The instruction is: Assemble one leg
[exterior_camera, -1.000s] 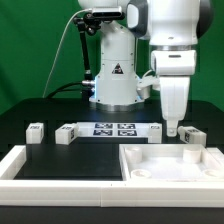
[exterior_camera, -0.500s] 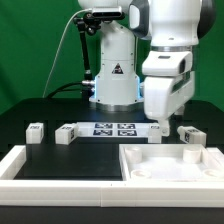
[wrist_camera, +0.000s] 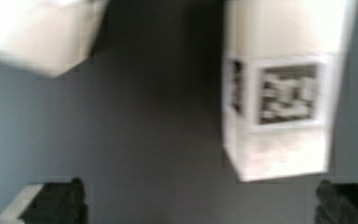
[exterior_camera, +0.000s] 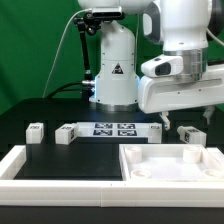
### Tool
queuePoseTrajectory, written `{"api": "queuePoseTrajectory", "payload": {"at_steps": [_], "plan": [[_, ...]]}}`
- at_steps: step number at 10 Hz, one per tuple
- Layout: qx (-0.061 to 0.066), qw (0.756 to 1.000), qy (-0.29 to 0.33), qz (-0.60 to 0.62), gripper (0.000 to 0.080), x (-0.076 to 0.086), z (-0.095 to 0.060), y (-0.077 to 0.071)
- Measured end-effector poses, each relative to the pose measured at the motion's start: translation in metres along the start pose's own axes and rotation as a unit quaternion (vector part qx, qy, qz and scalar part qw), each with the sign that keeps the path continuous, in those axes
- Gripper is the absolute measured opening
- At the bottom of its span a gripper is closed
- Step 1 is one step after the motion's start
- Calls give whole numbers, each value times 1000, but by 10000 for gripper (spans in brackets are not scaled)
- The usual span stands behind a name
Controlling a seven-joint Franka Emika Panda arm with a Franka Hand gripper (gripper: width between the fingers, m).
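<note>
Tool (exterior_camera: 184, 118), jaws wide, just above the leg (exterior_camera: 187, 133)

The leg (wrist_camera: 277, 90) ahead of the black-fingered gripper (wrist_camera: 201, 203) is white, with a black-and-white square tag (wrist_camera: 288, 96) on one face. Beneath the gripper the table (exterior_camera: 90, 150) is black; off to its side, the marker board (exterior_camera: 112, 128) is white with black-patterned tags.

Robotics lab test cell. A white robot arm (exterior_camera: 115, 70) stands at the far edge of a black surface (exterior_camera: 90, 158), with a green backdrop (exterior_camera: 30, 50) behind. The marker board (exterior_camera: 113, 128) lies fixed before the arm's base, and a cable (exterior_camera: 68, 50) runs to the arm.
</note>
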State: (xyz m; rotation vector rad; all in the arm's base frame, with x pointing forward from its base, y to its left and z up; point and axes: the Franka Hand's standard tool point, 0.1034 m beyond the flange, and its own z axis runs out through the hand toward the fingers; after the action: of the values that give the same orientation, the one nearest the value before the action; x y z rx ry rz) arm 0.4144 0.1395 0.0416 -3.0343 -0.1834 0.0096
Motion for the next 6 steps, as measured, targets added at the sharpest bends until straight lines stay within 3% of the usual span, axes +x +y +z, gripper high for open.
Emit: {"api": "queuePoseTrajectory", "payload": {"at_steps": [2, 4, 6], "plan": [[0, 1000, -7, -13, 649, -1, 1, -5], [-2, 998, -62, -10, 649, -5, 0, -5], [-1, 977, -215, -9, 649, -18, -1, -10]]}}
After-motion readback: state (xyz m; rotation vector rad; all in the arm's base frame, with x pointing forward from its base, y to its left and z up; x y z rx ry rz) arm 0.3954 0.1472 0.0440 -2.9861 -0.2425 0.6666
